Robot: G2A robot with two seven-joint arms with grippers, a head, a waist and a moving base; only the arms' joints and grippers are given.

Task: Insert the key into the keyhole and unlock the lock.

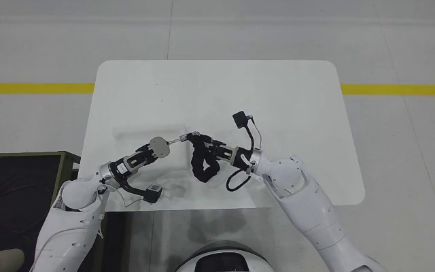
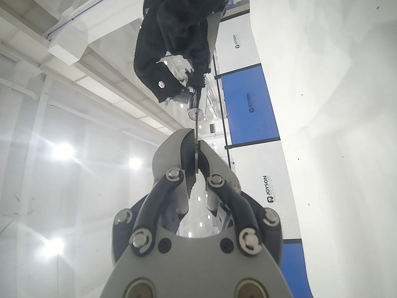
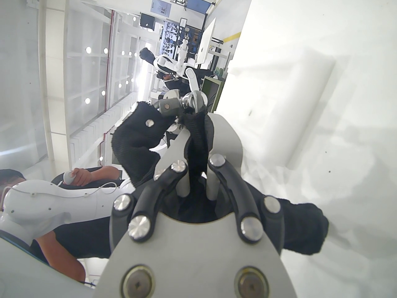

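Observation:
The lock [image 1: 194, 139] is a small metal body wrapped in a black fabric strap [image 1: 201, 170], held above the white table [image 1: 285, 88] near its middle front. My right gripper [image 1: 202, 144] is shut on the strap [image 3: 198, 153], and the lock's metal end [image 3: 169, 106] sticks out beyond its fingers. My left gripper [image 1: 162, 145] faces it from the left, shut on the flat head of the key [image 2: 196, 156]. The thin key shaft [image 1: 181, 139] bridges the gap and meets the lock's metal end [image 2: 186, 96]. How deep the shaft sits I cannot tell.
Both arms hover over the table's front half. The table's back and right parts are bare white surface [image 1: 299, 149]. A dark bin [image 1: 34, 177] stands on the floor beyond the table's left front corner.

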